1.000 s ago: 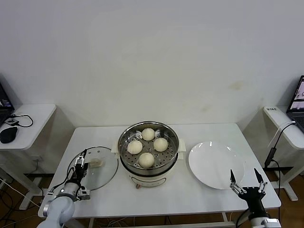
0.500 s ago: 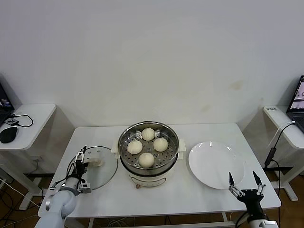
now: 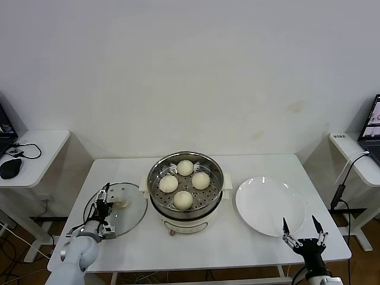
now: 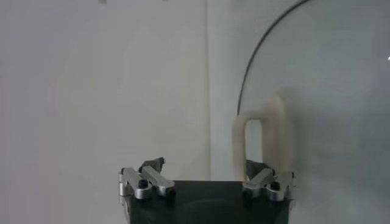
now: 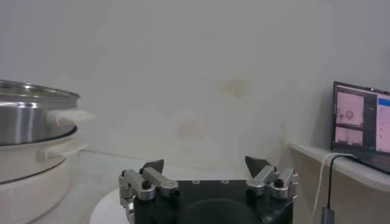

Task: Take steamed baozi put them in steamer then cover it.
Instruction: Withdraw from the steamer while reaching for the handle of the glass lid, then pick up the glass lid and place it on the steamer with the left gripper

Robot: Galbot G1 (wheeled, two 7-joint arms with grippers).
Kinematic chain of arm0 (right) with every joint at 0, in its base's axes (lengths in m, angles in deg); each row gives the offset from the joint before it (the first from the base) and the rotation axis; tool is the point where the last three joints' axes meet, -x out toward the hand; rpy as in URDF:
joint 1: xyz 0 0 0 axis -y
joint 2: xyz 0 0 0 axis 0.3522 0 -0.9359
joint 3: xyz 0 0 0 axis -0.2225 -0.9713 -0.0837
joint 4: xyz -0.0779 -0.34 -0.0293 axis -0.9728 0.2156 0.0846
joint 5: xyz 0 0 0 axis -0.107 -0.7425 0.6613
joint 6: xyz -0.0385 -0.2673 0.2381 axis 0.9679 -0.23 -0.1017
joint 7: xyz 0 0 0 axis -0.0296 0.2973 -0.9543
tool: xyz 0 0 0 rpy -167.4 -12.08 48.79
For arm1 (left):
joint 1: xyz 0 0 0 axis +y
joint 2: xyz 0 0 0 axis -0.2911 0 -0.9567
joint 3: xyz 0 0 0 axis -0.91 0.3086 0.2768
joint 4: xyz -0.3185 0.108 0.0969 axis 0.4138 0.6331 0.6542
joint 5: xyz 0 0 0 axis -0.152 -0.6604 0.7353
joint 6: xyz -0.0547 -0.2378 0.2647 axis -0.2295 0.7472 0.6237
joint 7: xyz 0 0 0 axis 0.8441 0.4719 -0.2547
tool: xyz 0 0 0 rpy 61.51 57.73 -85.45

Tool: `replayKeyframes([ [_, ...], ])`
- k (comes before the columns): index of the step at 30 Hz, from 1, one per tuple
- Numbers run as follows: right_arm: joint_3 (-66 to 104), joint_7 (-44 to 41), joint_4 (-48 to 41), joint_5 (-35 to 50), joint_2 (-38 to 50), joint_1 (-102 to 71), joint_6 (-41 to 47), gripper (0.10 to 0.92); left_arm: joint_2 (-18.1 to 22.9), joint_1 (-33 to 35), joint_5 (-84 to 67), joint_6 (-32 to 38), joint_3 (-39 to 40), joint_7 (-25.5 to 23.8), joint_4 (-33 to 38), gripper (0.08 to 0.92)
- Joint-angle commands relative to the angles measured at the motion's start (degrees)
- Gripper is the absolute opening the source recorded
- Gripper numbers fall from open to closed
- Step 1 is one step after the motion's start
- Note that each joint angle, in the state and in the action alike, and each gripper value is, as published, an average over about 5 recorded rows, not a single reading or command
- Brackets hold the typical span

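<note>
right gripper dropped lower, fingers apart | left gripper over cover handle – grip unclear | four baozi in steamer

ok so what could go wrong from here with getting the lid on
The left pincer sits over the glass lid, its jaws open around the bar handle. An off-centre grip could let the lid tilt or slip. All four baozi are in the steamer, so a lid lowered askew could catch its rim. The right pincer idles near the plate.
</note>
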Motion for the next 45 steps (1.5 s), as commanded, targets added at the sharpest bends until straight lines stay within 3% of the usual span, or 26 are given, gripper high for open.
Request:
replayKeyframes([
  [1,-0.19,-0.02,-0.1,-0.18,-0.02,0.02,-0.04,0.823,-0.14,-0.21,-0.78,0.15,0.01,-0.08,-0.61,0.683],
  [11,-0.53,-0.01,-0.06,-0.54,-0.19,-0.1,-0.22,0.823,-0.37,0.31,-1.05,1.31,-0.64,0.26,-0.42,0.397],
  [20,-0.96,0.01,0.12,-0.72,-0.17,0.2,-0.14,0.823,-0.98,3.51,-3.03,3.57,-3.03,3.57,3.64,0.157],
  [28,-1.43,0.0,0.89,-0.88,0.12,-0.28,-0.34,0.823,-2.95,9.94,-2.94,3.01,-7.43,4.22,14.67,0.14],
  [45,-1.97,-0.06,0.59,-0.53,1.92,-0.93,-0.81,0.823,-11.07,16.68,-8.4,-0.35,-17.9,-4.55,31.71,0.14],
])
